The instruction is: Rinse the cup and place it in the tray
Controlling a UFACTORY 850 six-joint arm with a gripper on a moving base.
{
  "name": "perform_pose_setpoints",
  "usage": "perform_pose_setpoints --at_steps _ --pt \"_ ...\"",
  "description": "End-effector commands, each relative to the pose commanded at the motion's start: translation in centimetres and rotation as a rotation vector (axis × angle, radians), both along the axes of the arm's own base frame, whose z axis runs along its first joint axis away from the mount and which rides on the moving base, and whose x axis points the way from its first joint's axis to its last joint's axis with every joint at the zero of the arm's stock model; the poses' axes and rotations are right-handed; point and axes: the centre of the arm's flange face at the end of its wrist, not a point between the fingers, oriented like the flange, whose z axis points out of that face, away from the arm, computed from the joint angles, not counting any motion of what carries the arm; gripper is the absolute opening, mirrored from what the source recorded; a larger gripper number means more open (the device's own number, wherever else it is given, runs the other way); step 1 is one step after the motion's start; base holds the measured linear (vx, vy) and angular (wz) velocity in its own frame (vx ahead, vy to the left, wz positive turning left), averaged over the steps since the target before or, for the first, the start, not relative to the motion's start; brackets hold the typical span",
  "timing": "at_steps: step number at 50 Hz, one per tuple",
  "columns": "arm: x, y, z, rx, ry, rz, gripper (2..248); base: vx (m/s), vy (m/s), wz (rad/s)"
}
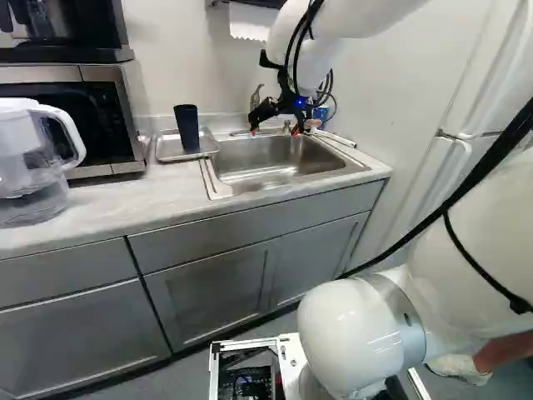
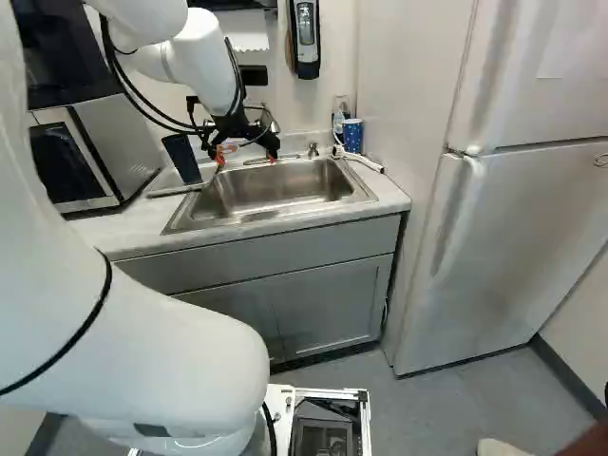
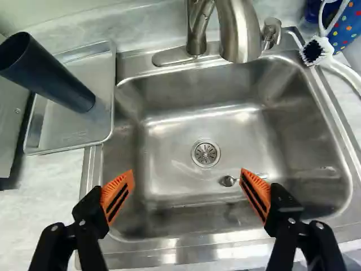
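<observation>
1. Cup (image 1: pixel 187 127) stands upright in the tray (image 1: pixel 169 151), left of centre in the left base view.
2. End effector (image 3: pixel 186 171) is released, fingers wide above the sink (image 3: pixel 175 127).
3. Placing looks done, rinsing unconfirmed; next, probably withdraw, or fetch the cup if unrinsed.

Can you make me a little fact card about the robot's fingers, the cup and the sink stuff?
dark cup: standing upright, open end up
cup's place: on the metal tray, beside the sink
fingers: open, holding nothing, over the sink
tap: behind the sink
in the sink: something like a small spoon, partly hidden
brush: at the sink's back corner
brush's neighbour: spotty cup
</observation>
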Motion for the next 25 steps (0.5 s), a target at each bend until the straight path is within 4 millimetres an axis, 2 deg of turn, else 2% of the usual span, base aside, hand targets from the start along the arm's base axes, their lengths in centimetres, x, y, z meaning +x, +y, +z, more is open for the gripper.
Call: perform_pose_setpoints --at_steps 25 --pt "0.0 0.0 0.0 0.0 0.0 0.0 247 0.0 0.0 0.0"
